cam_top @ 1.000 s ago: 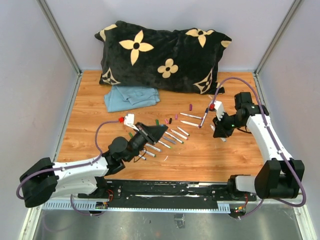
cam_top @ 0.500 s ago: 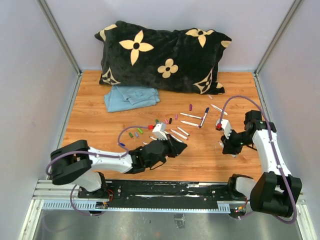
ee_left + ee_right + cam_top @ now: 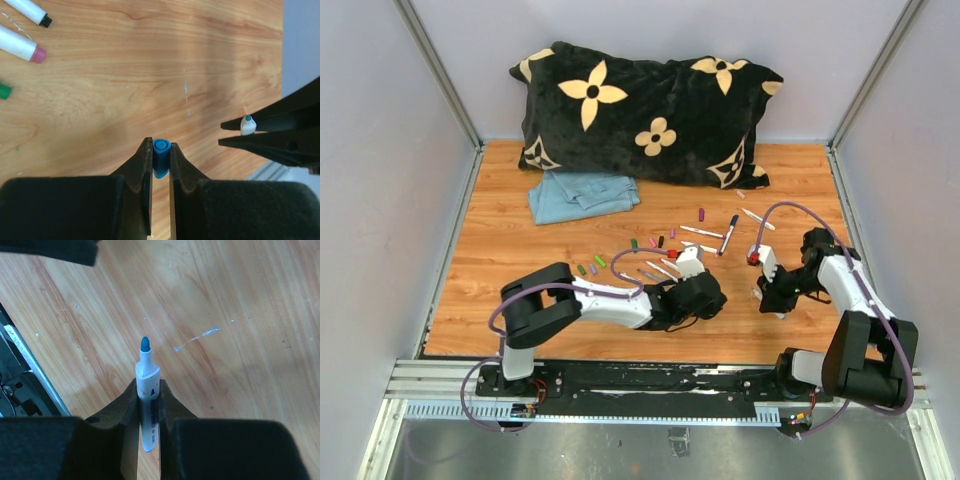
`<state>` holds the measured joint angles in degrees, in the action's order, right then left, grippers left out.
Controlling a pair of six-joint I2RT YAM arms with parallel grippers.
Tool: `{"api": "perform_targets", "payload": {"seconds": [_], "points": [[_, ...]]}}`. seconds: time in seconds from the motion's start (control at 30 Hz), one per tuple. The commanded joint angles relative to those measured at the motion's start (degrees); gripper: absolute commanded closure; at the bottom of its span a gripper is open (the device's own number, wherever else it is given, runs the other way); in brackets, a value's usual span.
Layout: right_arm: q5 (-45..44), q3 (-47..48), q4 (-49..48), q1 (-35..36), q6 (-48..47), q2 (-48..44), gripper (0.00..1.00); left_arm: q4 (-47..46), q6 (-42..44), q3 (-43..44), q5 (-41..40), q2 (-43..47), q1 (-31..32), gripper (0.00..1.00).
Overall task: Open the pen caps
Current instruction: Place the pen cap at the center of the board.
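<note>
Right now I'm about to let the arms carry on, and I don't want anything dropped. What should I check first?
1. Grip on blue cap by left gripper: ok.
2. Grip on pen by right gripper: ok.
3. Cap fully off, blue tip bare: ok.
4. Gap between the two grippers: ok.
5. Which loose pens have caps on: cannot tell.

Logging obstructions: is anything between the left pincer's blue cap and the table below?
Nothing visible. The blue cap, gripped in the left pincer, hangs over bare table. The right pincer with its pen is off aside.
</note>
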<state>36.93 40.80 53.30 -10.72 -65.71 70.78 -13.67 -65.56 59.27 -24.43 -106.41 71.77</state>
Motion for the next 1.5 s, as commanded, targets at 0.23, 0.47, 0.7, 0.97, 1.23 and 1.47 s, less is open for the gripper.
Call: {"api": "perform_targets", "payload": {"seconds": [0.23,0.47,0.7,0.97,1.23,1.47], "points": [[-0.8,-0.4,-3.6,1.8,1.5,9.2,0.86,13.4,-2.0,12.3,-1.6,-11.7,-2.0,1.00],[-7.0,-1.8,-7.8,6.7,6.7,11.8,0.85,13.3,-3.2,12.0,-1.0,-12.5,-3.5,0.97],[-10.7,-2.2,-9.8,8.1,10.2,12.9,0.80,14.2,-3.9,11.8,-1.1,-12.5,-4.0,0.87],[-14.2,-2.9,-11.1,8.8,11.9,13.7,0.74,14.8,-4.1,11.7,-1.2,-12.5,-4.3,0.74],[-14.4,-2.4,-11.4,8.9,12.7,13.9,0.71,14.9,-3.9,11.1,-1.7,-11.4,-4.5,0.67],[-13.6,-0.9,-9.1,8.8,11.8,10.4,0.58,14.3,-2.6,10.6,-1.3,-8.9,-4.4,0.61]]}}
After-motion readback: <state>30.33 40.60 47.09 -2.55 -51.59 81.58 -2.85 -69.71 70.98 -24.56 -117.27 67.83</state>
